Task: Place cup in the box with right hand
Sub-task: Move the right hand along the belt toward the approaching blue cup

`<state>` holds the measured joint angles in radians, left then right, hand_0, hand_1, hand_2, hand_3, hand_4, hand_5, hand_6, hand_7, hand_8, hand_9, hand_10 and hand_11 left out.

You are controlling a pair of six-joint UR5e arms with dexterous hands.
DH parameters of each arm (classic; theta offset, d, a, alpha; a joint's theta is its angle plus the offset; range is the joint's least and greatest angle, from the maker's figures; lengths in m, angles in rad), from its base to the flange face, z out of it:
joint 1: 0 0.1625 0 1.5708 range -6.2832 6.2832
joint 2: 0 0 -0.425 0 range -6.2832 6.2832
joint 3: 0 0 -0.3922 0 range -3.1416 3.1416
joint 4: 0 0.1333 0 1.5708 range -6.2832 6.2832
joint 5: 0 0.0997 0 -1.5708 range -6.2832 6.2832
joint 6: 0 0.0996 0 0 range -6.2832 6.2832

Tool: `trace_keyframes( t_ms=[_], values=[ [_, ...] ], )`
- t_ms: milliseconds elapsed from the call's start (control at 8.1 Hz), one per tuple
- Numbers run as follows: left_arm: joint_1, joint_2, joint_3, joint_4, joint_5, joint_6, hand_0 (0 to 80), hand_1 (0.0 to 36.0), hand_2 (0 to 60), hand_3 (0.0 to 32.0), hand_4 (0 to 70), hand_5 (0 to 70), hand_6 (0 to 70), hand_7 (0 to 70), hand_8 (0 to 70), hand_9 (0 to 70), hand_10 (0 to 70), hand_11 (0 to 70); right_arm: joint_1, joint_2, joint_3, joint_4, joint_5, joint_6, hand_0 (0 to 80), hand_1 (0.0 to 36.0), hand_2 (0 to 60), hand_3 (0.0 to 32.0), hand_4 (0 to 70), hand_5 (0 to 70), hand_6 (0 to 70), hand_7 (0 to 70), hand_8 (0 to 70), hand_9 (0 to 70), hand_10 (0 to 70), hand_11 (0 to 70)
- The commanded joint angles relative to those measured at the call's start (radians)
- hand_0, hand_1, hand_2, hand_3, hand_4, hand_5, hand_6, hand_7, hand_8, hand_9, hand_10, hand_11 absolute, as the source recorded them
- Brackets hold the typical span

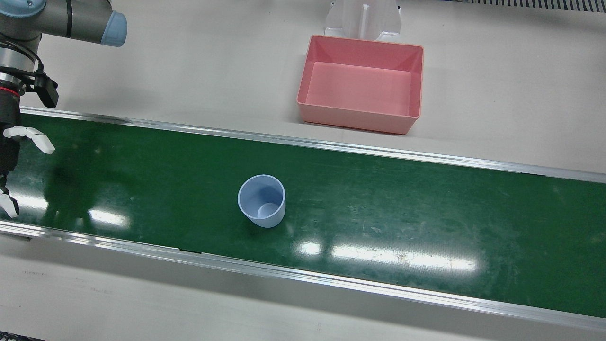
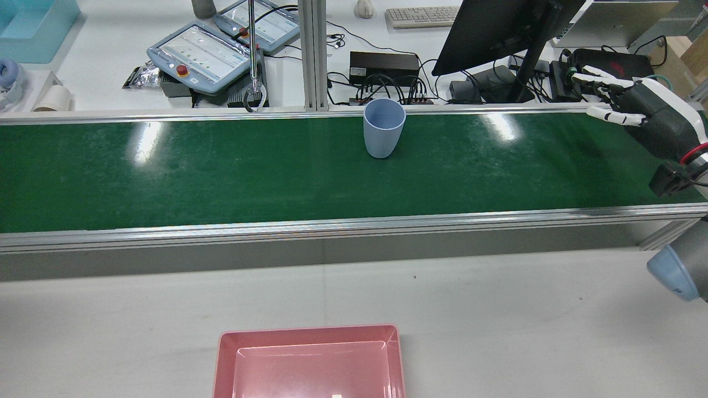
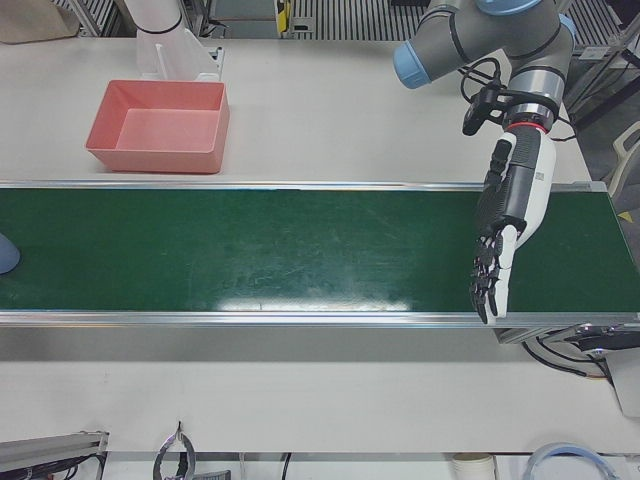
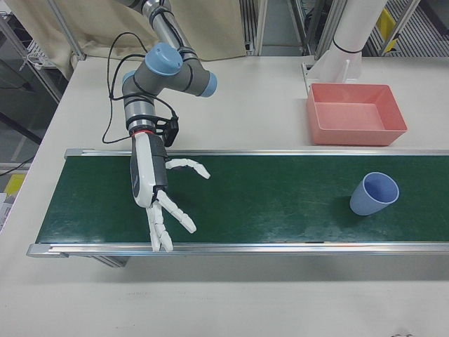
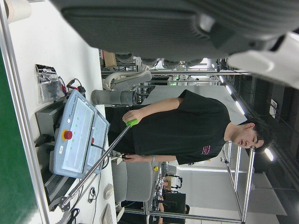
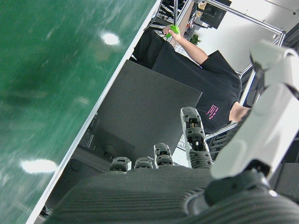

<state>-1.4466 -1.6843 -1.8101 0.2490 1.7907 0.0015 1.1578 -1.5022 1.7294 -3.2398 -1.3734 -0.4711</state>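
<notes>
— Where do we find the cup?

— We see the blue cup (image 1: 262,201) standing upright on the green belt (image 1: 426,213), near the middle of its length and toward the belt's operator-side rail. We look down into it from the front view and find nothing inside.

— And the box?

— The pink box (image 1: 362,84) sits on the pale tabletop (image 1: 213,61) on the robot's side of the belt, well apart from the cup. Its floor is bare in the front view.

— What of our hands?

— The right hand (image 4: 156,193) hangs over the belt toward the tabletop's right end, well apart from the cup, its fingers (image 4: 188,167) spread and holding nothing. The left hand (image 3: 505,235) hangs over the belt's opposite end, fingers stretched out straight and apart, likewise holding nothing.

— Anything beyond the belt?

— A monitor (image 2: 498,27) and a teach pendant (image 2: 202,55) lie past the operator-side edge.
</notes>
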Motion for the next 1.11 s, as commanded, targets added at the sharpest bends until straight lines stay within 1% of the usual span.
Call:
trace_keyframes(
  t_ms=[0,123,370,494,617,741,864,988],
  values=[
    [0.0,0.0,0.0,0.001,-0.001,0.0,0.0,0.0,0.0,0.0,0.0,0.0,0.0,0.0,0.0,0.0,0.0,0.0,-0.009,0.013,-0.027,0.0,0.0,-0.001,39.9,10.0,21.6,0.0,9.9,2.6,2.9,12.1,0.0,3.4,1.7,3.5],
    [0.0,0.001,0.0,-0.001,-0.001,0.0,0.0,0.0,0.0,0.0,0.0,0.0,0.0,0.0,0.0,0.0,0.0,0.0,-0.015,0.013,-0.027,0.0,0.0,-0.001,43.2,7.4,11.0,0.0,13.8,2.6,2.9,12.2,0.0,3.5,1.6,3.5],
    [0.0,0.001,0.0,0.001,0.001,0.0,0.0,0.0,0.0,0.0,0.0,0.0,0.0,0.0,0.0,0.0,0.0,0.0,-0.03,0.022,-0.024,0.0,0.0,-0.001,41.7,9.5,18.5,0.2,11.1,2.6,2.8,12.5,0.0,3.5,1.5,3.2],
    [0.0,0.0,0.0,0.001,0.001,0.0,0.0,0.0,0.0,0.0,0.0,0.0,0.0,0.0,0.0,0.0,0.0,0.0,-0.044,0.022,-0.022,0.0,0.0,-0.001,43.9,7.9,11.6,0.6,13.0,2.7,2.8,12.4,0.0,3.4,1.5,3.2],
    [0.0,0.001,0.0,0.001,0.001,0.0,0.0,0.0,0.0,0.0,0.0,0.0,0.0,0.0,0.0,0.0,0.0,0.0,-0.061,0.022,-0.022,-0.002,0.0,-0.001,41.0,10.7,22.4,0.8,9.2,2.8,2.8,12.3,0.0,3.4,1.4,3.2],
    [0.0,0.001,0.0,0.001,-0.001,0.0,0.0,0.0,0.0,0.0,0.0,0.0,0.0,0.0,0.0,0.0,0.0,0.0,-0.069,0.023,-0.016,-0.002,0.002,-0.001,43.4,9.1,15.2,1.0,11.2,2.8,2.8,12.1,0.0,3.4,1.4,3.3],
    [0.0,0.0,0.0,0.001,-0.001,0.0,0.0,0.0,0.0,0.0,0.0,0.0,0.0,0.0,0.0,0.0,0.0,0.0,-0.073,0.023,-0.014,-0.002,0.002,0.0,42.0,11.0,22.3,1.4,8.4,2.8,2.7,12.1,0.0,3.4,1.4,3.2],
    [0.0,0.0,0.0,0.001,-0.001,0.0,0.0,0.0,0.0,0.0,0.0,0.0,0.0,0.0,0.0,0.0,0.0,0.0,-0.075,0.023,-0.013,-0.002,0.002,0.0,42.7,10.1,18.6,1.4,9.6,2.9,2.7,12.0,0.0,3.4,1.4,3.2]
  ],
)
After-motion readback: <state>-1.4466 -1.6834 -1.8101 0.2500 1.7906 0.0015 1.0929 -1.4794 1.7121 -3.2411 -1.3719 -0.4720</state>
